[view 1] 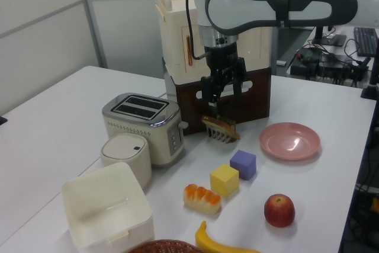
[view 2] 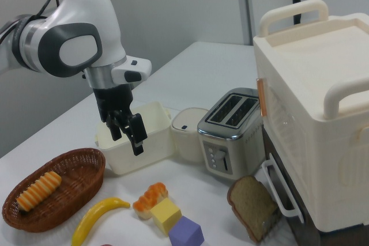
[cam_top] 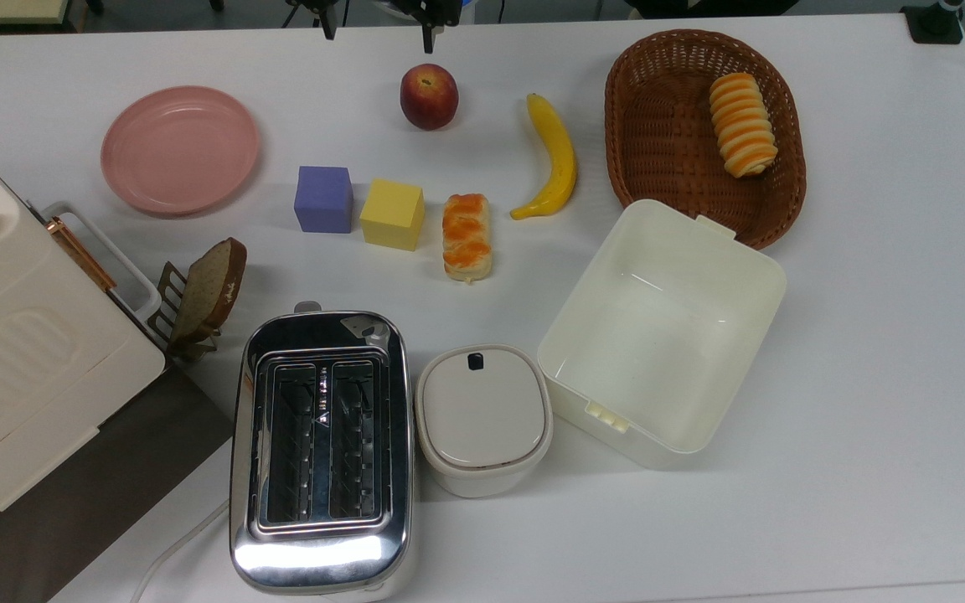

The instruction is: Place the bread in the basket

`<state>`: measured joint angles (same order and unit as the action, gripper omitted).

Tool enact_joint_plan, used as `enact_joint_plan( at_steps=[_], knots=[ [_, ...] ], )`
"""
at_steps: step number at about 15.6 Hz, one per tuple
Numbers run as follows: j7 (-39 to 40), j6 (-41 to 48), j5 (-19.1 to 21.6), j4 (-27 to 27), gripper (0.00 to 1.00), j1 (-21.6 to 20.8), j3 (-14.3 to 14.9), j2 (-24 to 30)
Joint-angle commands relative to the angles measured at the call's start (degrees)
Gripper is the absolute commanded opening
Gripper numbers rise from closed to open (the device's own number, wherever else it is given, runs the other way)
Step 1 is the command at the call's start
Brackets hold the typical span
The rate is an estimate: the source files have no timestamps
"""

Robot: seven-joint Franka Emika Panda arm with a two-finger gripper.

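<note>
Here the white table [cam_top: 868, 335] carries everything, and the largest task piece on it, the basket [cam_top: 658, 126], sits at the top view's upper right with a striped roll [cam_top: 742, 124] already inside it and a cream box [cam_top: 663, 331] touching its near rim; the arm hangs high above the table, and its gripper [view 2: 128, 131] points downward with the fingers parted and nothing between them, clear of every object; in the right view it hovers in front of the cream box [view 2: 135, 142], above and to the right view's left of the bread [view 2: 150, 198], so the coming move is, by my reading, a descent toward the table onto that pastry; the bread [cam_top: 467, 235] lies flat on the table just beside the yellow block [cam_top: 392, 213], with the banana [cam_top: 551, 159] between it and the basket; its long axis runs up and down in the top view, roughly parallel to the basket's length; I judge the fingers should close across the short width, and the block just beside one long flank leaves little room for a finger there; once lifted, the carry goes toward the top view's right, over the banana, into the basket's free half.
</note>
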<state>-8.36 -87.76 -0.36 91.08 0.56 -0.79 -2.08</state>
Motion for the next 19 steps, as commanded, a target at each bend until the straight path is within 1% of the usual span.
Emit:
enact_joint_plan(
  at_steps=[1, 19],
  knots=[
    [-0.3, 1.3, 1.3, 0.3, 1.00, 0.0, 0.4, 0.9],
    [0.5, 1.2, 1.2, 0.5, 1.00, -0.2, 0.4, -1.3]
  ],
)
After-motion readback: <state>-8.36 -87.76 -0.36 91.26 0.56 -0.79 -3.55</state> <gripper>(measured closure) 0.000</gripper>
